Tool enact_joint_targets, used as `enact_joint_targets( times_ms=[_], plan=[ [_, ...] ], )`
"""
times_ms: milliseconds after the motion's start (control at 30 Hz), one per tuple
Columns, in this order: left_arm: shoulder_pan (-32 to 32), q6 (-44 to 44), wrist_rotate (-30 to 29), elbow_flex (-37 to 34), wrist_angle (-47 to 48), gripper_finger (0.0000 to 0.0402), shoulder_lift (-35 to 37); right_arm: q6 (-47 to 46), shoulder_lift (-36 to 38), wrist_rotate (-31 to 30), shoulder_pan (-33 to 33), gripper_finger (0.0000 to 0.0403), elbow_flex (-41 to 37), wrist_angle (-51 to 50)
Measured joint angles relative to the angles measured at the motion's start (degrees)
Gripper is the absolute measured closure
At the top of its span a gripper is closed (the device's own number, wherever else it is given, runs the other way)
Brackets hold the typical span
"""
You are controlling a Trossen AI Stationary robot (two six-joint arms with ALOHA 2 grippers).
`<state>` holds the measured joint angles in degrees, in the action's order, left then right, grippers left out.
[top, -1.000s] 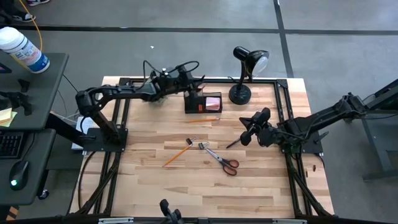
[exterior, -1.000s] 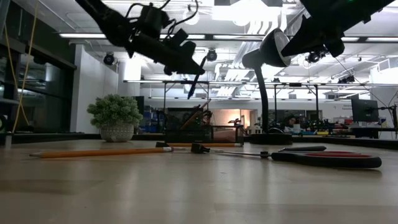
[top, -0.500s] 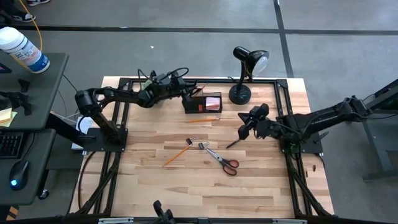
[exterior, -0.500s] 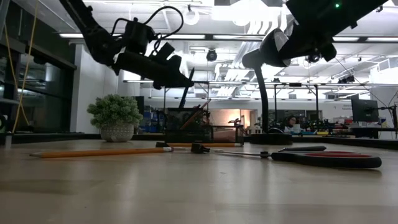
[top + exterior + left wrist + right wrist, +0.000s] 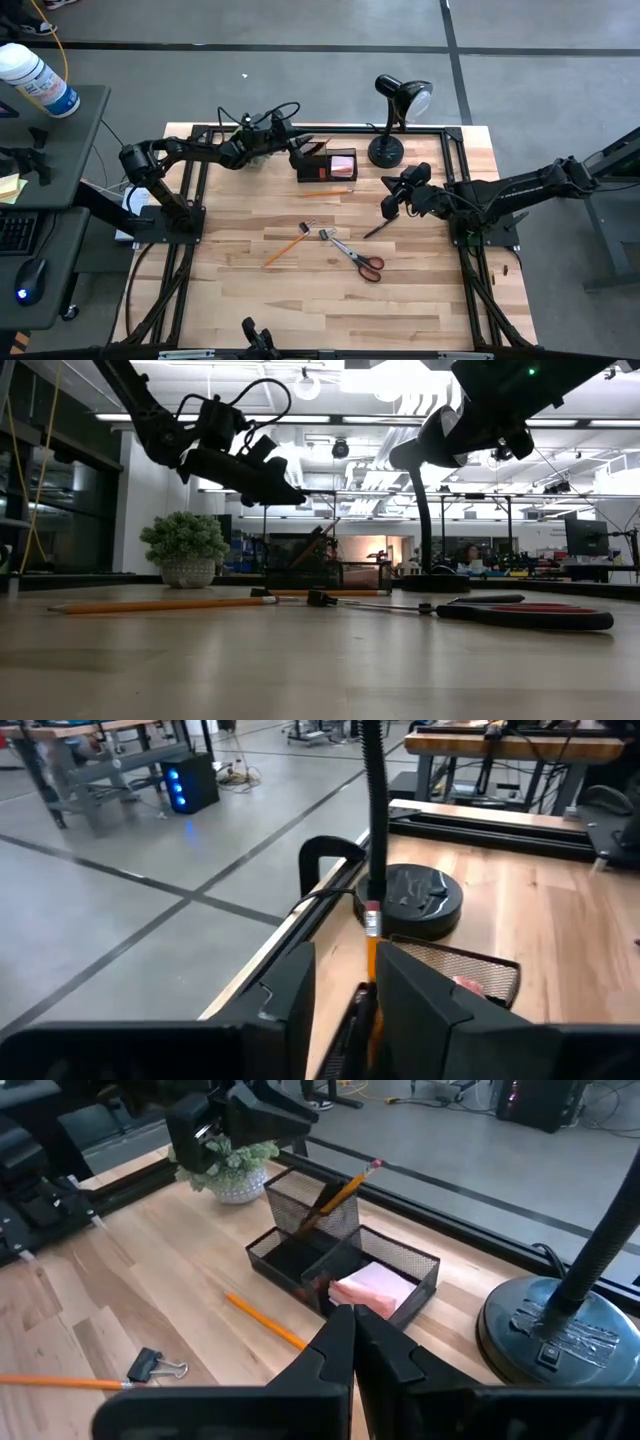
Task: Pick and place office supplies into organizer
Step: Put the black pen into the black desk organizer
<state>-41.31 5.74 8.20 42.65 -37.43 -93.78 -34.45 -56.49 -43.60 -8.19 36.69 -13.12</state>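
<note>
**Pen being released into the organizer's pen compartment**

The left gripper (image 5: 296, 149) is being spread over the tall compartment of the black mesh organizer (image 5: 343, 177), where a second ago it was pinching a dark pen held above it. That pen is no longer being seen between the fingers (image 5: 290, 495) in the low view; whether it has dropped inside cannot be told. An orange pencil (image 5: 341, 1193) is leaning in the tall compartment, just below and between the left fingers in the left wrist view. One item is therefore being judged as delivered.

The right gripper (image 5: 388, 203) is being kept pressed together and empty, hovering above the counter (image 5: 420, 300). A black pen (image 5: 376, 230) is lying just beside it, and the red-handled scissors (image 5: 358, 258), binder clip (image 5: 153, 1366) and loose pencils (image 5: 286, 245) are waiting nearby.
</note>
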Motion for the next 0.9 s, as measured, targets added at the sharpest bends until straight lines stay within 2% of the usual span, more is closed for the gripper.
enact_joint_targets(
  times_ms=[100,200,300,400,600,767,900],
  plan=[
    [0.08,-0.24,1.70,0.00,-0.22,0.0297,0.00,0.01,0.00,0.03,-0.02,0.0403,0.00,0.27],
    [0.08,-0.46,6.55,0.02,-0.37,0.0294,0.00,0.02,0.00,0.97,-0.01,0.0403,0.00,0.13],
    [0.78,-2.09,11.84,0.02,-0.31,0.0298,0.00,1.62,0.00,2.66,-0.02,0.0403,0.00,0.11],
    [2.49,-4.30,13.87,0.02,0.78,0.0310,0.68,4.17,0.00,5.09,-0.02,0.0403,0.00,0.09],
    [9.90,-4.66,11.48,0.04,5.13,0.0352,3.73,7.93,0.00,9.82,-0.04,0.0403,0.00,-2.85],
    [17.89,-4.71,8.39,0.07,7.11,0.0387,5.93,10.34,0.00,11.48,0.06,0.0402,0.00,-8.59],
    [24.05,-4.75,6.10,0.07,7.56,0.0400,6.75,15.69,-0.03,20.41,1.86,0.0402,0.00,-13.13]
  ],
)
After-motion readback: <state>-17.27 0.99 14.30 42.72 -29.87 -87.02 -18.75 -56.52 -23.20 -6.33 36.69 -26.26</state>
